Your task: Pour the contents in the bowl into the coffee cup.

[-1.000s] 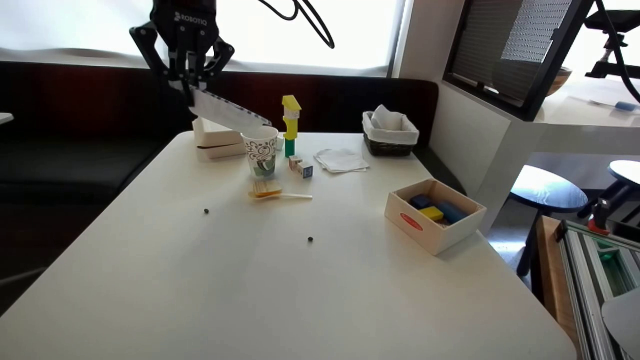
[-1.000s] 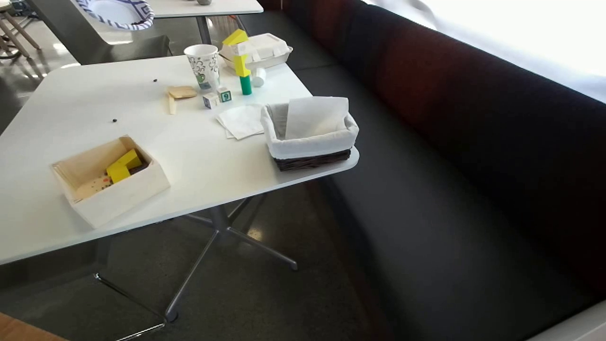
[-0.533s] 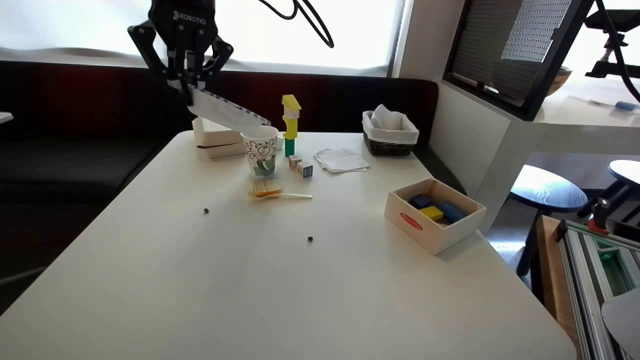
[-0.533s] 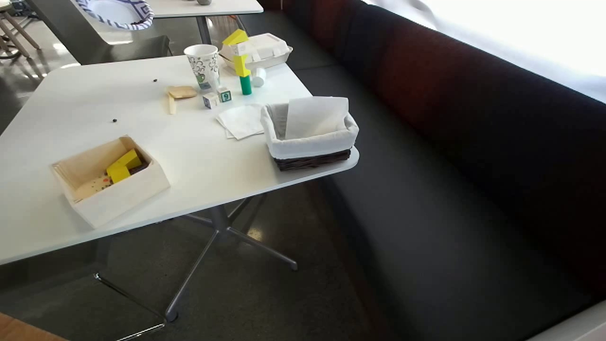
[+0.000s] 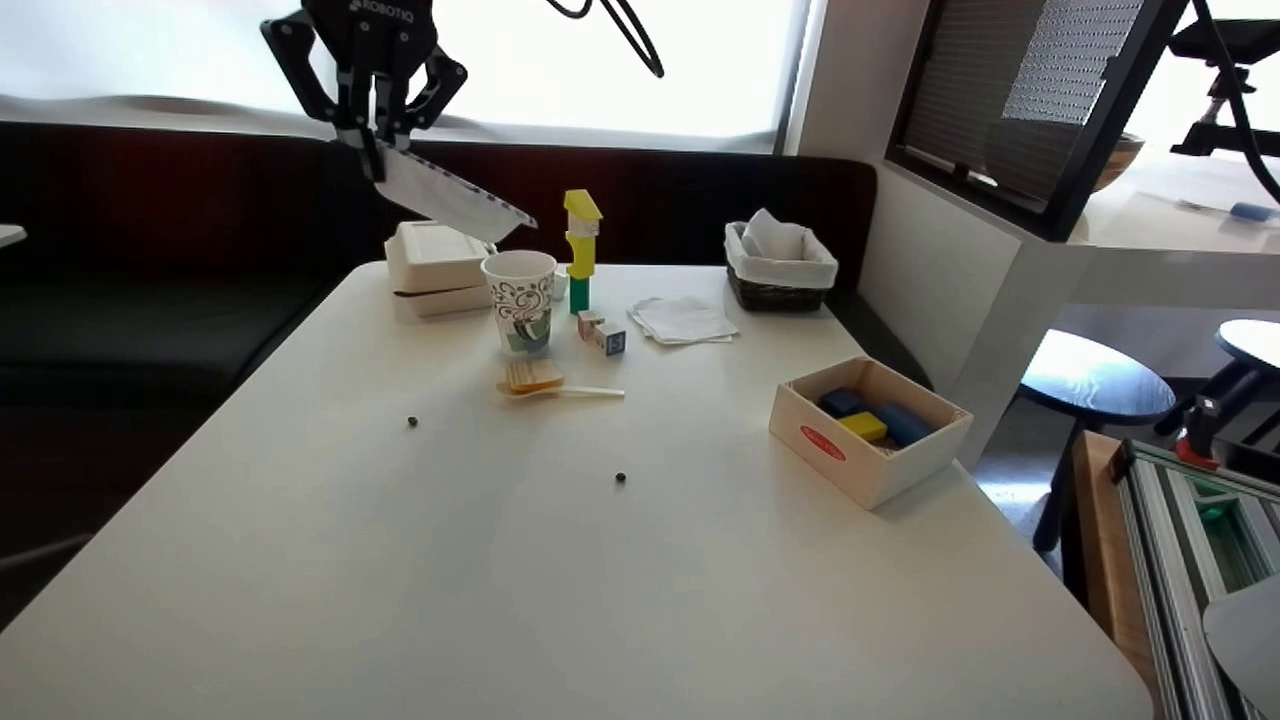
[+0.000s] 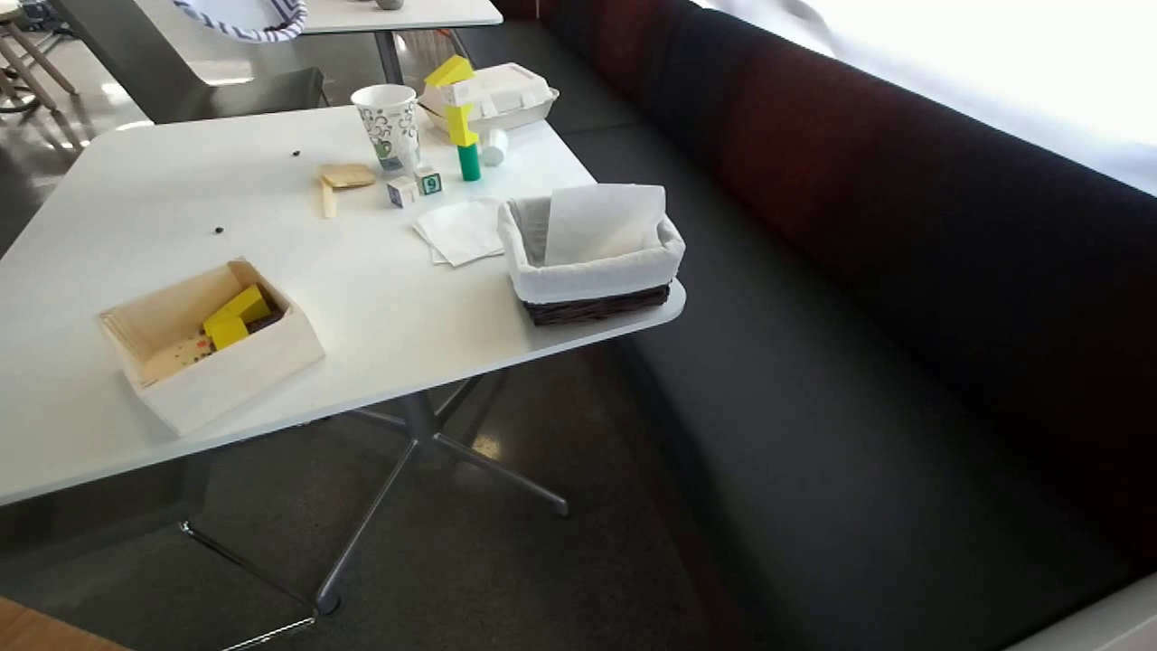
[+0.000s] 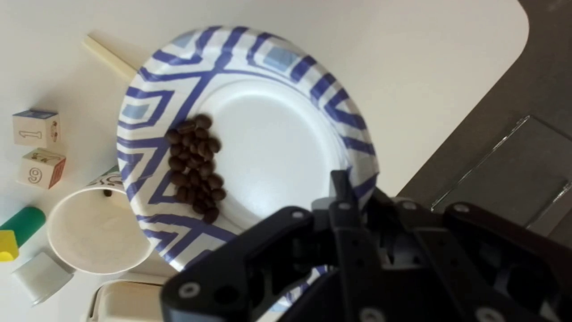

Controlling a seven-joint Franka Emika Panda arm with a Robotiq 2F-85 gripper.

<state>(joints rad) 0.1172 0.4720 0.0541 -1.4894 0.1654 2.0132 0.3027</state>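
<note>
My gripper (image 5: 374, 165) is shut on the rim of the striped bowl (image 5: 455, 200), which tilts down toward the cup. In the wrist view the gripper (image 7: 359, 188) pinches the edge of the bowl (image 7: 277, 147). The contents (image 7: 196, 165), a heap of dark brown beans, lie in the bowl on the side nearest the cup. The coffee cup (image 5: 522, 310) stands upright on the table below the bowl's low edge, apart from it. It also shows in an exterior view (image 6: 389, 127) and the wrist view (image 7: 100, 230), with one dark bit inside.
A takeaway box (image 5: 440, 265) and a yellow-green block tower (image 5: 581, 250) stand close to the cup. Letter blocks (image 5: 603, 335), a wooden spoon (image 5: 560, 390), napkins (image 5: 683, 320), a lined basket (image 5: 780, 265) and a wooden box (image 5: 868, 430) are also there. Loose dark bits (image 5: 620, 478) lie on the table.
My gripper and the bowl have risen, so the cup's rim now shows fully below the bowl's edge. The bowl stays tilted. Nothing on the table has moved.
</note>
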